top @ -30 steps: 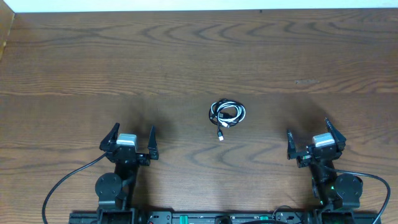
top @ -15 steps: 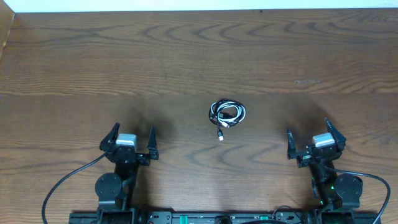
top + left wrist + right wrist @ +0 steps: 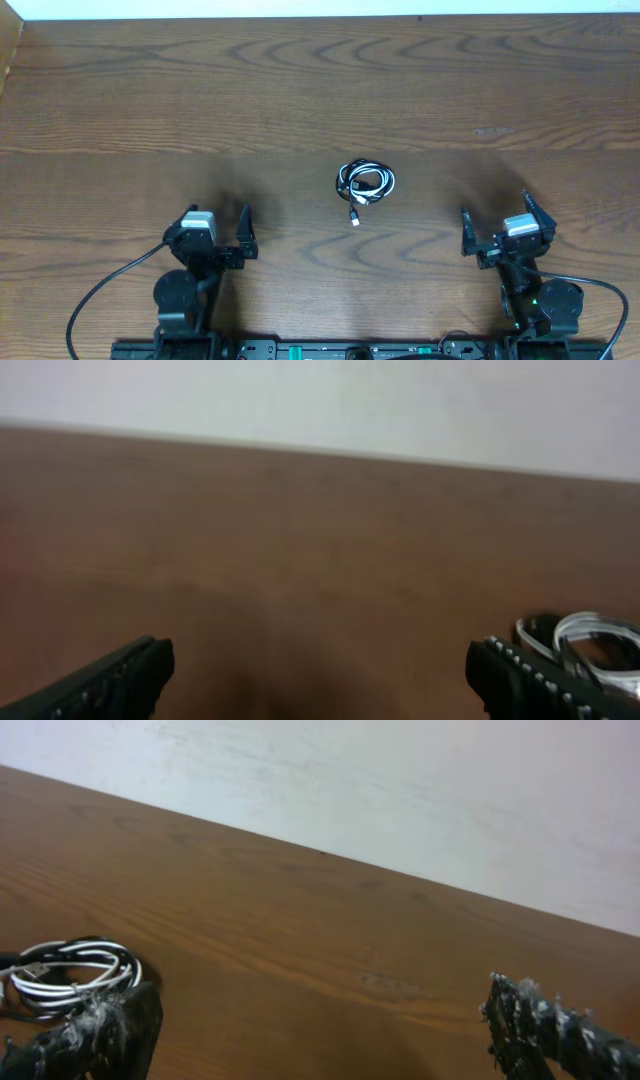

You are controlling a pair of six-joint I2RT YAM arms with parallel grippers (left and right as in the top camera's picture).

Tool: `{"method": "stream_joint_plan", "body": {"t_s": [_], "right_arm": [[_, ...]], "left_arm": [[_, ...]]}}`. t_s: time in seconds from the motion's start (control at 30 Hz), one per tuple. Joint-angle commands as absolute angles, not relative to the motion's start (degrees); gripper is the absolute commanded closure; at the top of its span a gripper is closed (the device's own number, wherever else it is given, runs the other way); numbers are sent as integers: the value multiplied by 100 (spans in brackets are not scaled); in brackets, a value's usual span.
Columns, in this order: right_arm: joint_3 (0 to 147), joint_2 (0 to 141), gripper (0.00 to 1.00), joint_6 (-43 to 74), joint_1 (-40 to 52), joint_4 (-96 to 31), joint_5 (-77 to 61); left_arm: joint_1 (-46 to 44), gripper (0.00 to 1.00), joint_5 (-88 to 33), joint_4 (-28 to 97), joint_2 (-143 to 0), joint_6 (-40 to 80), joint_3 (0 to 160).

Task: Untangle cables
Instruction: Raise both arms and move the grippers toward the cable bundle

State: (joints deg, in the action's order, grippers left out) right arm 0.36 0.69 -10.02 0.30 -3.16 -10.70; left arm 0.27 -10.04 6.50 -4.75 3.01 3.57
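The white and black cables (image 3: 365,183) lie coiled together in one small bundle at the middle of the wooden table, a plug end pointing toward the near edge. My left gripper (image 3: 213,228) is open and empty near the front left, well left of the bundle. My right gripper (image 3: 498,228) is open and empty near the front right. The bundle shows at the right edge of the left wrist view (image 3: 590,645), blurred, and at the lower left of the right wrist view (image 3: 70,970), beyond the left finger.
The brown wood-grain table (image 3: 320,90) stretches to a white wall at the back. Thick black robot wires (image 3: 100,295) loop near the arm bases at the front edge.
My left gripper has shifted slightly, its wrist turning a little; the left wrist view is blurred. The right arm and the cables have not moved.
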Motion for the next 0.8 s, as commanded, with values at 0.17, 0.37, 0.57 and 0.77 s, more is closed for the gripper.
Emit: {"method": "stream_joint_plan", "body": {"t_s": [0.17,0.37,0.57,0.77], "right_arm": [[32,71,1,-432,84,-303,-1111],[34,82,1,244,84,-342,-1109],[43,235,1,427,84,-351,-1107],[368,668,1,423,84,-668,-1041]], "left_arm": [[47,2,-1251,1745,-1728,526,1522],[45,2,-1457,2659,-2733,523,2349],[47,2,-1457,3476,-3656,523,3192],[47,2,-1452,4591,-4333,519,4449]]}}
